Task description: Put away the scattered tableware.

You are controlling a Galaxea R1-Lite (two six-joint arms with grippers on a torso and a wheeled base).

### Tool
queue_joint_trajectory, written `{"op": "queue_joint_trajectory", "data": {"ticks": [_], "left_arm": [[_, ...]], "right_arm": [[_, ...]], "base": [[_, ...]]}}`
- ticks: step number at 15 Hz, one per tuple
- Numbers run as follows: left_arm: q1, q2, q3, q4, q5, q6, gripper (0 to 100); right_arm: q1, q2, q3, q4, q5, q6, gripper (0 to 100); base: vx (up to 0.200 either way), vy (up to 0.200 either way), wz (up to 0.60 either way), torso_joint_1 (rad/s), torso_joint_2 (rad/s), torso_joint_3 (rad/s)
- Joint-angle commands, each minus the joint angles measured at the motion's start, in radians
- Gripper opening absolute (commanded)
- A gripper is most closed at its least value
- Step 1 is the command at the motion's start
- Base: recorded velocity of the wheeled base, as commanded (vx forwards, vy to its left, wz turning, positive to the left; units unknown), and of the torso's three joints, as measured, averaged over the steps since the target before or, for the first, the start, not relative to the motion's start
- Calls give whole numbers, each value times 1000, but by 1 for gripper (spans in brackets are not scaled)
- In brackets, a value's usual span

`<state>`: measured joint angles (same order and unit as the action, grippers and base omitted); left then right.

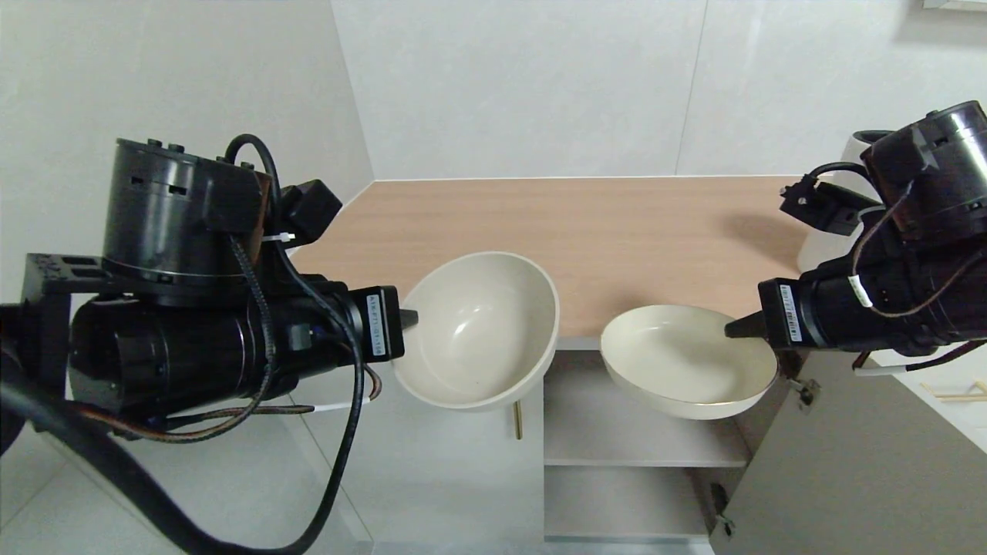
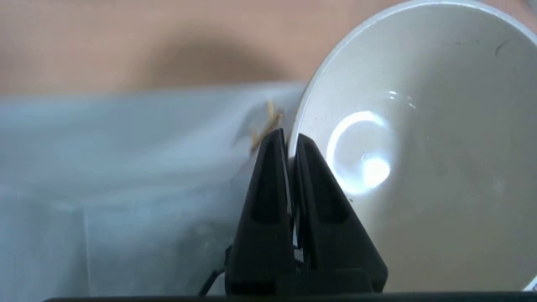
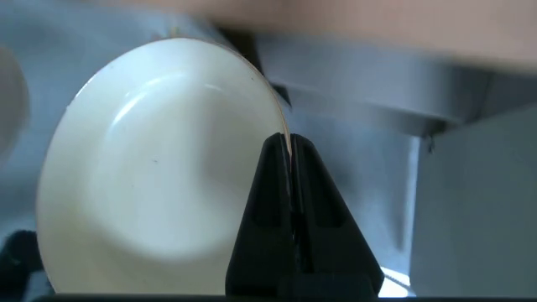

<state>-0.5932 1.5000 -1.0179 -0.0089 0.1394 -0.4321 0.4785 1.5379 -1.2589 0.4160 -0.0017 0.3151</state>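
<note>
The wooden tabletop stretches back to the white wall, and under its near edge a cabinet stands open: pale shelves on show, its grey door swung out to the right. Both arms are up in front of that near edge, each with a piece of tableware.

On the left there's the deep cream bowl, tipped so its hollow faces up and towards us, held in the air in front of the closed left cabinet front. The left hand has it by the left rim, fingers pressed together with the thin wall pinched between them.

To the right, just apart from the bowl, the shallower cream dish hangs almost level over the open shelves. The right hand nips its right rim, fingers clamped tight on the edge.

Far right on the tabletop sits a white vessel, half hidden behind the right arm. A small brass handle peeks out below the bowl.
</note>
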Motion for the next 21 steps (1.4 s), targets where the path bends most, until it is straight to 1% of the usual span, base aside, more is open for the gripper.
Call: {"op": "queue_joint_trajectory", "data": {"ticks": [1,10,21], "left_arm": [[-4,5,4,0,0,1,0],[-4,11,4,0,0,0,0],[-4,17,2,0,0,0,0]], "right_arm": [[0,4,26,-8,-4,-24,0],[-11,65,38,-69,-8,-30,0],[-20,110,75,-138,-11,-36,0]], "base": [[0,0,0,0,0,0],[0,0,0,-8,24,13],[0,0,0,-150,440,286]]}}
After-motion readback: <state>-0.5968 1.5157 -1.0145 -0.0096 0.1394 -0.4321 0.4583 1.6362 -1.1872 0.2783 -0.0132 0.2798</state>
